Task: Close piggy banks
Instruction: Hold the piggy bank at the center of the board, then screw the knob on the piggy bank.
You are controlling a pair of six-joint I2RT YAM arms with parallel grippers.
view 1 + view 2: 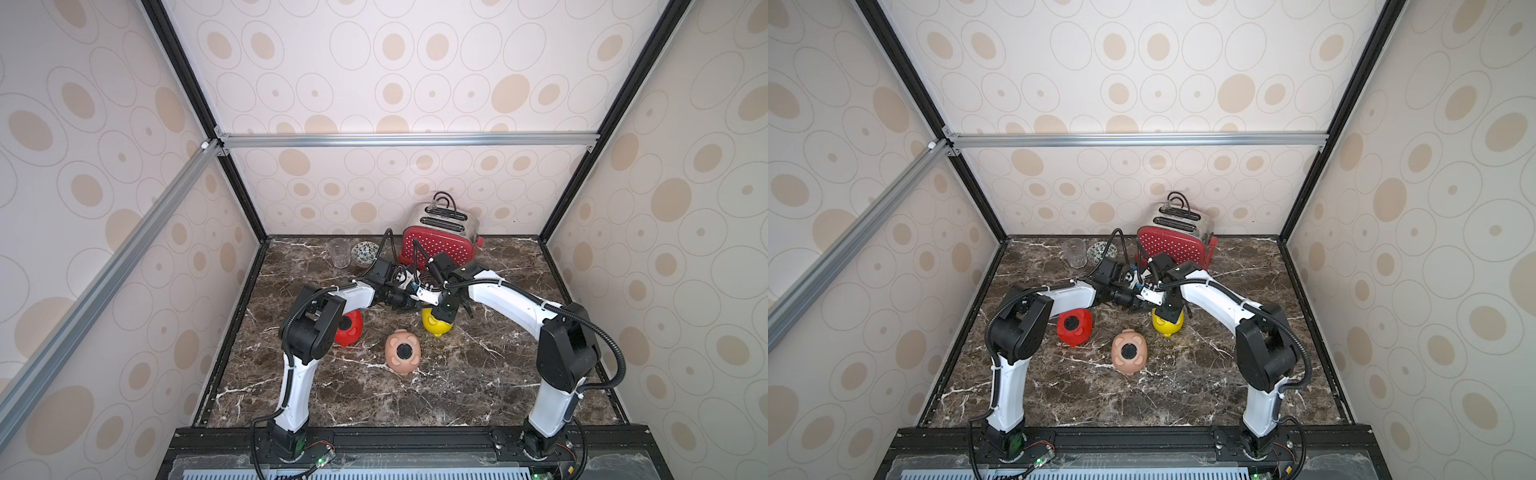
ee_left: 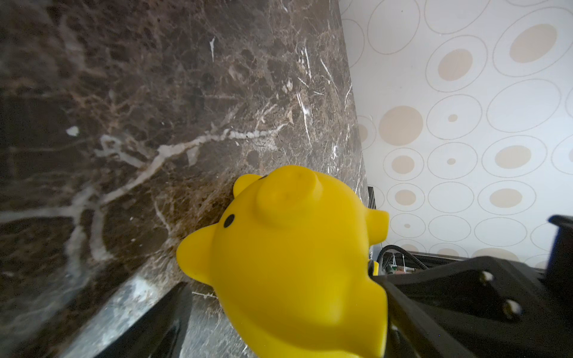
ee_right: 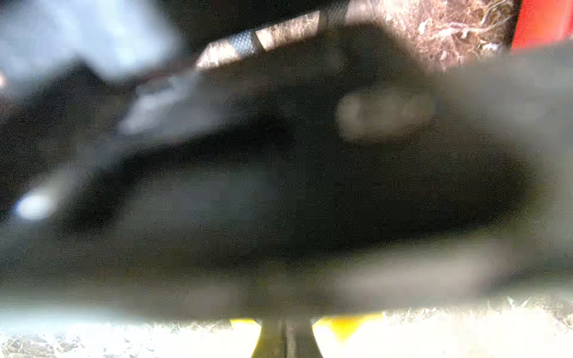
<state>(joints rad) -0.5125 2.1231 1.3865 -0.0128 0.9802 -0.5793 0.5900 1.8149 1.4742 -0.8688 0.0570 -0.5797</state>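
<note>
Black-fingered and fully closed, my right tool (image 3: pixel 285 339) points down at the upper side of the yellow piggy bank (image 1: pixel 434 327). The contact point itself is hidden.

My left tool (image 1: pixel 415 306) meets the same piggy bank from the side, jaws set wide, one on each side of the body. In the left wrist view a strip of table (image 2: pixel 155 124) shows between one finger (image 2: pixel 161 325) and the yellow shell. This tool therefore does not clamp the piggy bank but only brackets it.

The yellow piggy bank rests on the table near its middle, and its snout shows in the left wrist view.

The pale pink piggy bank (image 1: pixel 411 365) lies nearer my arm bases, belly up, with a black round in the belly. The red piggy bank (image 1: pixel 1084 336) lies just beside my left elbow joint (image 1: pixel 311 328), also showing a black round on top.

At the back wall stand a red dotted toaster (image 1: pixel 436 245), a clear glass (image 1: pixel 338 253) and a patterned bowl (image 1: pixel 364 252).
</note>
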